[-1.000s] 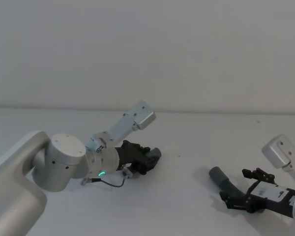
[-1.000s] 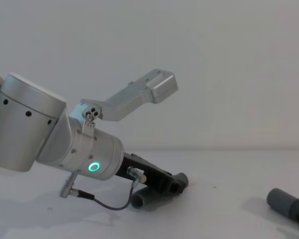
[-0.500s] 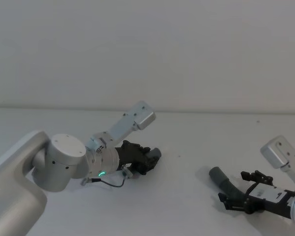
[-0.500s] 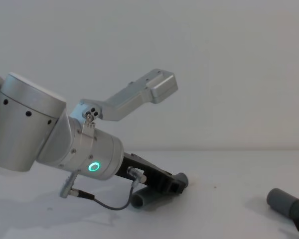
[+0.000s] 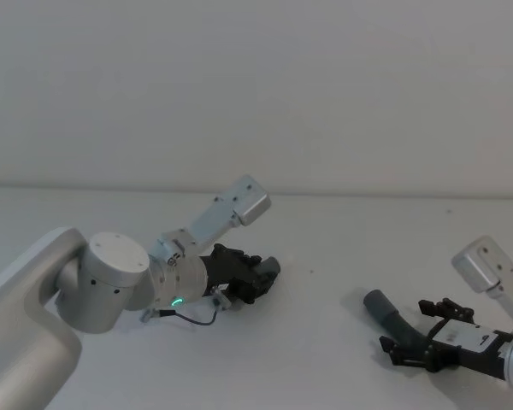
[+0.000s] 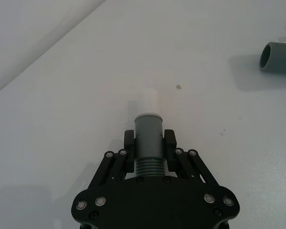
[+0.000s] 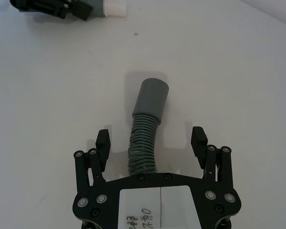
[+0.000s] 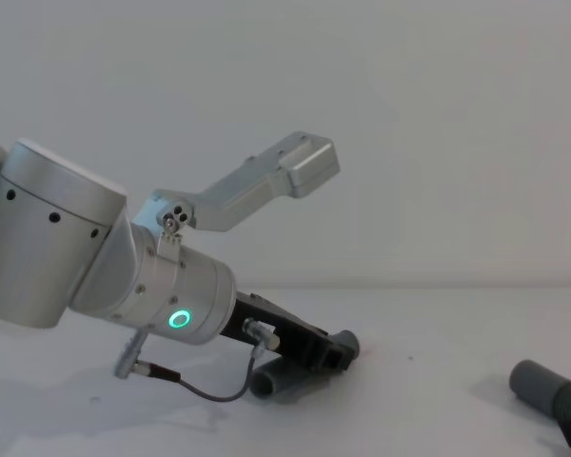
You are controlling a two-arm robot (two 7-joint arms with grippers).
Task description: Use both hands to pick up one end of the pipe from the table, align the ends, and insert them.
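Grey hose piece (image 7: pixel 151 100) lies on the table (image 7: pixel 238 71), inside my right gripper (image 7: pixel 151 138), which is wide open. Across the table, my left gripper (image 6: pixel 148 142) squeezes the other hose piece (image 6: pixel 148 129). Next, I think: close right, lift.

Behind its smooth cuff, the dark grey ribbed plastic hose piece with the pale tip (image 6: pixel 148 126) is covered by the body of the black plastic left gripper (image 6: pixel 149 142) clamped on it. The rear of the second dark grey ribbed hose piece (image 7: pixel 151 98) is hidden under the black right gripper (image 7: pixel 151 136), its fingers spread, and that piece is cut off by the chest view's lower right corner.
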